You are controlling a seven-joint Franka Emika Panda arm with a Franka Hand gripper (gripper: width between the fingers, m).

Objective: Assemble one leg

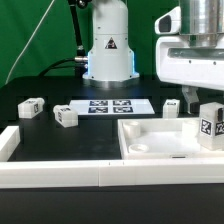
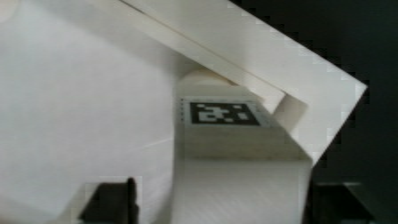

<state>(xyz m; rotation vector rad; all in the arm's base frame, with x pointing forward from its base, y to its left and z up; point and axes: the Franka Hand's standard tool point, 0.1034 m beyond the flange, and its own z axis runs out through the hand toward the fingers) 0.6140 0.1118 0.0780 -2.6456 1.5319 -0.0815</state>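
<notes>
Showing only up close: leg (image 2: 231,140) against tray (image 2: 89,90).

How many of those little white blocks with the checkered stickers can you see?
4, maybe more hidden. One leg at the exterior view's left, another beside the marker board, one behind the tray, one at the gripper.

Four legs (image 1: 211,125), one tray (image 1: 165,140), one marker board (image 1: 107,106).

Bright, even light; soft wrist-view blur
</notes>
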